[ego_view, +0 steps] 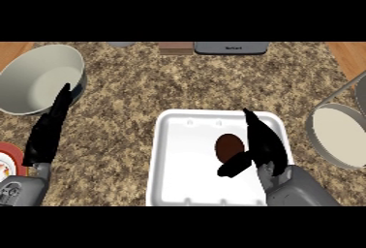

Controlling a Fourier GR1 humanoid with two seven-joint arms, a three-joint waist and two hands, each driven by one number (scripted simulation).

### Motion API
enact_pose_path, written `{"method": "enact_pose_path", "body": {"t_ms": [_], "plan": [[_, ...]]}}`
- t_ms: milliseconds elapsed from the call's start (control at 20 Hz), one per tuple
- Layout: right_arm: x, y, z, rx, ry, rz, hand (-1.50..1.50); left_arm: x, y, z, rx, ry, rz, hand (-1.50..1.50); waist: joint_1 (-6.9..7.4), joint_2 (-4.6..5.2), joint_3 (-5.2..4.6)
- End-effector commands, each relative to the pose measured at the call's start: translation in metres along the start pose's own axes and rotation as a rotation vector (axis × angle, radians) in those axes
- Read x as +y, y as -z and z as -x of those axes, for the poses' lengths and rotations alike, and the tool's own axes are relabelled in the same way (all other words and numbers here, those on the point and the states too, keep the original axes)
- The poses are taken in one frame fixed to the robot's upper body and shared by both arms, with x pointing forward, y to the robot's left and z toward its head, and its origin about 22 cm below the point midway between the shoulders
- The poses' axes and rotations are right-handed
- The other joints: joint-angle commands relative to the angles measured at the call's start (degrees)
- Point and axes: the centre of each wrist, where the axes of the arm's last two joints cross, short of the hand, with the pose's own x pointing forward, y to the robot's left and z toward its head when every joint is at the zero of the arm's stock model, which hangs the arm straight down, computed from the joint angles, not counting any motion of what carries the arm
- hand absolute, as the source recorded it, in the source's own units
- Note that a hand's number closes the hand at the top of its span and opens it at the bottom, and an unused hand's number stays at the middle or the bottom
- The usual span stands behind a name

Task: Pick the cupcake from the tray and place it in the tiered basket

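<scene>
Cupcake [229, 145]: on white tray [178, 164], 1 o'clock of its centre.
Right hand [263, 145]: yours, fingers straight, thumb spread beside cupcake, not clamped.
Left hand [49, 128]: fingers straight together, 9 o'clock.
Tiered basket [342, 138]: 3 o'clock edge.

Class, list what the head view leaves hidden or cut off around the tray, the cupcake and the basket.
1. Cupcake: its right side is hidden by the right hand, so any contact cannot be told.
2. Tiered basket: cut off by the view's right edge; two tiers show, one only in part.
3. Tray: its near right corner is covered by the right forearm.
4. Left hand, resting at left, overlaps the bowl.
</scene>
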Motion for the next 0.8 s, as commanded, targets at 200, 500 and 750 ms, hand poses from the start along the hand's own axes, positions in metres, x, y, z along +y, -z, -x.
{"method": "enact_pose_path", "body": {"t_ms": [200,500,750], "plan": [[0.019,0.009,-0.005,0.237,-0.009,-0.026,-1.5,-0.001,-0.002,-0.008,0.01,-0.007,0.023,0.0,0.25,0.04,0.04],[0.024,0.005,-0.011,0.23,0.004,-0.032,-1.5,-0.007,0.01,-0.014,0.008,-0.005,-0.009,0.0,-0.17,0.09,0.03],[0.028,0.014,-0.004,0.232,0.012,-0.054,-1.5,0.01,0.004,-0.017,0.0,-0.015,-0.003,0.0,0.11,0.04,0.06]]}}
